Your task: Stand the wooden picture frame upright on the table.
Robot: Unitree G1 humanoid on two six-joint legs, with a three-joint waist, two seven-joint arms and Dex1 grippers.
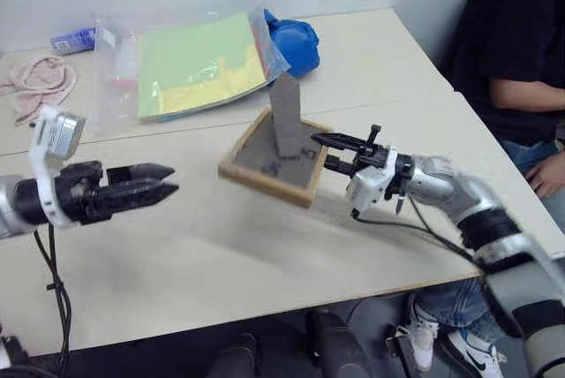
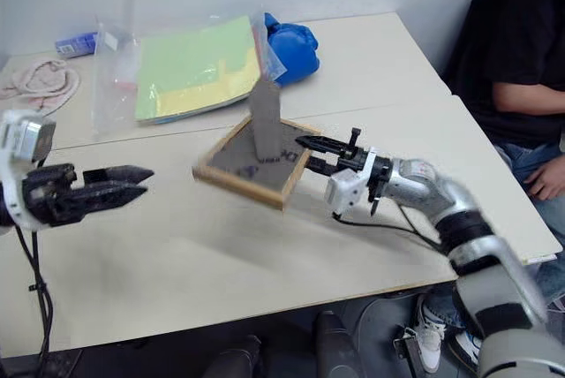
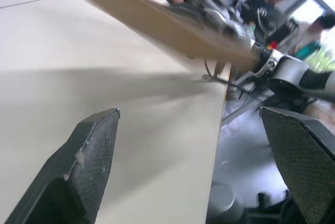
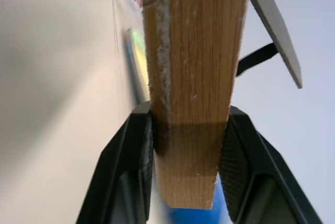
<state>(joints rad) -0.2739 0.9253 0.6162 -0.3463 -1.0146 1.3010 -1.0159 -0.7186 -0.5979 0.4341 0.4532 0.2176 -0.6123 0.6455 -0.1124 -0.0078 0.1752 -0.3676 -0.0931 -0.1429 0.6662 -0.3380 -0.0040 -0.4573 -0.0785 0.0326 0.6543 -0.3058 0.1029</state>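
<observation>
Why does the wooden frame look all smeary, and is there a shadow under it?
In the left wrist view the wooden picture frame is streaked with motion blur, and a soft dark shadow smears across the table beneath it. In the right wrist view its wooden edge looks sharper, while everything behind is out of focus.

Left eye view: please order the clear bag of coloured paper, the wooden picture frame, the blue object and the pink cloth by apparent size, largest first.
1. clear bag of coloured paper
2. wooden picture frame
3. blue object and pink cloth: look alike, and both are partly hidden or cut off, so unranked.
</observation>
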